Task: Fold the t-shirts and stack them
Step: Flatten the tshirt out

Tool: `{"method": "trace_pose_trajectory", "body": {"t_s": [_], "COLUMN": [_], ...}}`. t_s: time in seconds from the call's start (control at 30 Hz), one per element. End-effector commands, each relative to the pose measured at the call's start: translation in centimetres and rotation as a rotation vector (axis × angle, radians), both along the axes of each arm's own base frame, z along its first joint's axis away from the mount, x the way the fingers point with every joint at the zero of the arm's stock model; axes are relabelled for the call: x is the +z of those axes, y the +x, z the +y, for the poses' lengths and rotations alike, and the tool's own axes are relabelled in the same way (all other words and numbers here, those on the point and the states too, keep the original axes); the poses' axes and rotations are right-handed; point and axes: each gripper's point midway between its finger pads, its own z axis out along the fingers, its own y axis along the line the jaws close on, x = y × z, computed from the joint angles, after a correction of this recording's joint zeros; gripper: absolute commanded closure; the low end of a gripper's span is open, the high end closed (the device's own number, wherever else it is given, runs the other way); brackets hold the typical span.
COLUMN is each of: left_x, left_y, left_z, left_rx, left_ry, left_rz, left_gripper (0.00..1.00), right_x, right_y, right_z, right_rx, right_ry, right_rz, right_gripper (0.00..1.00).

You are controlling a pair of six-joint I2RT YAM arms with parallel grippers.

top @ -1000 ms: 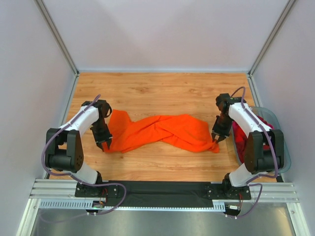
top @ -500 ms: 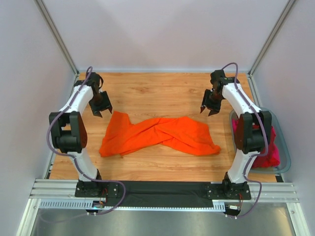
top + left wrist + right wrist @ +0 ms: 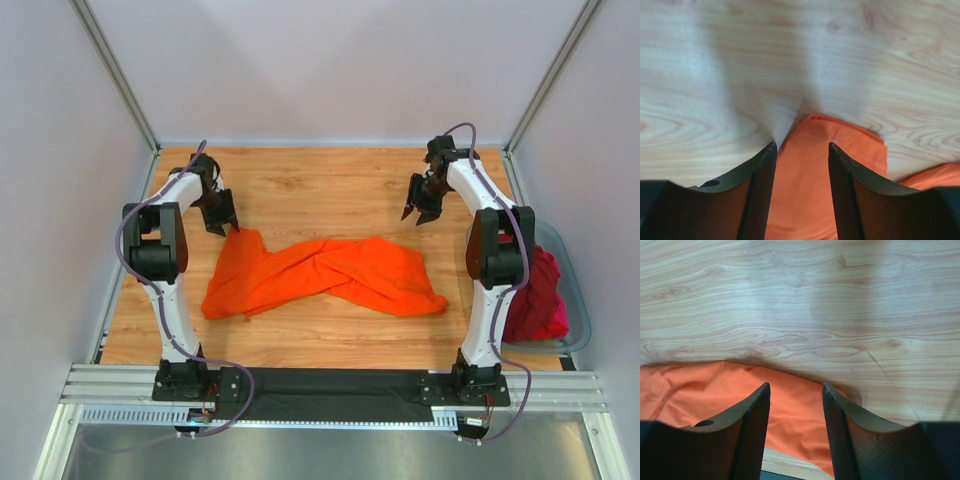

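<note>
The orange t-shirt point(image 3: 320, 272) lies twisted across the middle of the wooden table. My left gripper point(image 3: 224, 224) is open just above the shirt's far left corner, which shows between its fingers in the left wrist view point(image 3: 805, 165). My right gripper point(image 3: 416, 214) is open and empty above bare wood beyond the shirt's far right edge; orange cloth point(image 3: 790, 405) shows below its fingers. Dark red and magenta-pink t-shirts point(image 3: 540, 300) lie heaped in the tub on the right.
The grey-blue plastic tub point(image 3: 578, 310) stands at the table's right edge, beside the right arm. Pale walls close in the table on the left, back and right. A metal rail runs along the near edge.
Both grippers let go of the shirt's near corners and swung to the far side of the table. The shirt still lies twisted. The left gripper has since come down toward the far left corner.
</note>
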Motion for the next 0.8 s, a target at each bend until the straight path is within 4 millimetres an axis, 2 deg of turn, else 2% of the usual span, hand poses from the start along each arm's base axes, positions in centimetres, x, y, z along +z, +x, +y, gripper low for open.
{"method": "trace_pose_trajectory", "body": {"t_s": [0.0, 0.17, 0.3, 0.4, 0.43, 0.47, 0.5, 0.53, 0.67, 0.77], "left_x": [-0.5, -0.7, -1.7, -2.0, -1.8, -1.7, -1.2, -0.8, 1.5, 3.0], "left_y": [2.3, 3.0, 2.4, 1.4, 1.3, 1.2, 1.2, 1.3, 2.0, 2.3], "left_z": [1.0, 0.2, 0.4, 0.4, 0.4, 0.6, 1.0, 1.0, 0.7, -0.3], "left_rx": [-0.043, -0.073, -0.066, -0.043, -0.031, -0.029, -0.018, -0.014, -0.032, -0.038], "left_ry": [0.05, 0.011, 0.019, 0.021, 0.023, 0.031, 0.049, 0.056, 0.035, -0.017], "left_rz": [-0.074, -0.096, -0.047, -0.015, -0.021, -0.022, -0.027, -0.032, -0.095, -0.124], "left_gripper": [0.47, 0.48, 0.56, 0.59, 0.59, 0.64, 0.87, 0.9, 1.0, 1.0], "right_x": [0.9, 0.0, -0.5, -0.9, -1.7, -2.2, -2.3, -3.2, -4.3, -5.4], "right_y": [0.5, 0.1, 0.1, 0.8, 1.1, 1.2, 1.2, 1.3, 0.4, -0.7], "right_z": [0.6, 0.8, 0.4, -0.2, -0.2, -0.1, 0.4, 0.9, 3.7, 5.8], "right_rx": [0.024, 0.017, 0.011, 0.017, 0.021, 0.032, 0.041, 0.053, 0.139, 0.205], "right_ry": [0.047, 0.06, 0.044, 0.01, 0.012, 0.014, 0.041, 0.065, 0.178, 0.211], "right_rz": [-0.04, -0.016, -0.005, -0.027, -0.02, -0.015, -0.001, 0.021, 0.044, 0.077], "right_gripper": [0.53, 0.53, 0.52, 0.46, 0.45, 0.44, 0.44, 0.43, 0.41, 0.41]}}
